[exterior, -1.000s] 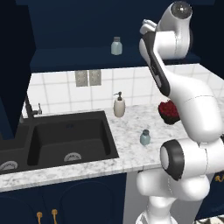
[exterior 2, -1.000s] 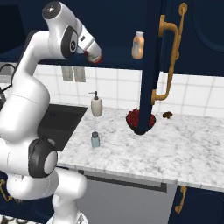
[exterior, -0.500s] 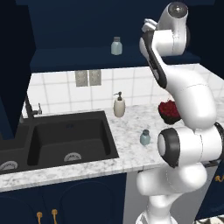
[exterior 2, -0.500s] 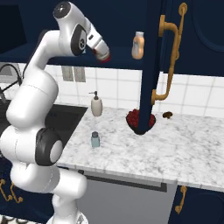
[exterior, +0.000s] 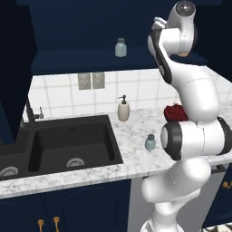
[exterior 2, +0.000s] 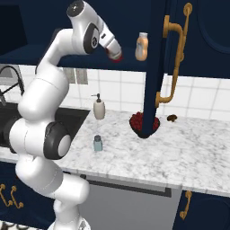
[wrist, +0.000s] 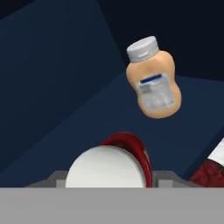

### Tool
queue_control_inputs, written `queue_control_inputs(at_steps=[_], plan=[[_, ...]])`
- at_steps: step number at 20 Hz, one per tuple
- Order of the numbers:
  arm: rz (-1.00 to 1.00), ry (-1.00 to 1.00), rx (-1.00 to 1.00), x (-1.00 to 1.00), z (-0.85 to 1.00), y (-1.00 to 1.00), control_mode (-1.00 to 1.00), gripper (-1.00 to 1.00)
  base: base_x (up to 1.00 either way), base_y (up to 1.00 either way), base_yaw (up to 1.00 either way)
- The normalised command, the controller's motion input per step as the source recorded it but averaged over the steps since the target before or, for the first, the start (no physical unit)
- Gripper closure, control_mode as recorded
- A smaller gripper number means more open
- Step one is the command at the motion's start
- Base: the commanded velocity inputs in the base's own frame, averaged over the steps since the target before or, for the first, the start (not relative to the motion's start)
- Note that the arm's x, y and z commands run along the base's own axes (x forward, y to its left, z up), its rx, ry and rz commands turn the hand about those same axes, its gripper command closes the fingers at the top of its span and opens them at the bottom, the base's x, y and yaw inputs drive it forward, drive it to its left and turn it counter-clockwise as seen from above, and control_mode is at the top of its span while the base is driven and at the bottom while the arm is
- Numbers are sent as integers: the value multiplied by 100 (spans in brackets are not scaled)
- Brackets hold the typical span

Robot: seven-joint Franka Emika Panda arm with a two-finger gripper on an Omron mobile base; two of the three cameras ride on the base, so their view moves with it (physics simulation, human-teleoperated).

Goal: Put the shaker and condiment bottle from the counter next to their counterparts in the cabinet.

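Note:
My gripper (exterior 2: 115, 53) is shut on the red condiment bottle (exterior 2: 118, 57), up at the cabinet shelf (exterior 2: 45, 56), left of the orange counterpart bottle (exterior 2: 141, 46). In the hand view the red bottle (wrist: 131, 145) shows end-on with its pale cap toward the camera, held in the gripper (wrist: 108, 180); the orange bottle (wrist: 153, 81) stands apart beyond it on the navy shelf board (wrist: 83, 122). The shaker (exterior: 150, 142) (exterior 2: 97, 143) rests on the marbled counter (exterior: 131, 136). Its counterpart shaker (exterior: 120, 47) sits on the shelf (exterior: 81, 59).
A cream soap dispenser (exterior: 123, 109) (exterior 2: 99, 108) stands by the tiled wall. The black sink (exterior: 68, 145) lies to the left. A bowl of red fruit (exterior 2: 143, 123) sits behind the open navy cabinet door (exterior 2: 157, 54) with its gold handle (exterior 2: 174, 58).
The hand has carried the red bottle along the shelf toward the orange bottle. The shaker on the counter has not moved.

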Motion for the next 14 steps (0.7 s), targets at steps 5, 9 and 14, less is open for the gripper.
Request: queue_control_inputs(at_steps=[5,9,14], plan=[[-5,0,2,26,0,-31,-100,100,0,0,0],[-4,0,0,27,0,-27,-100,100,0,0,0],[-1,2,1,20,0,-17,-100,100,0,0,0]])
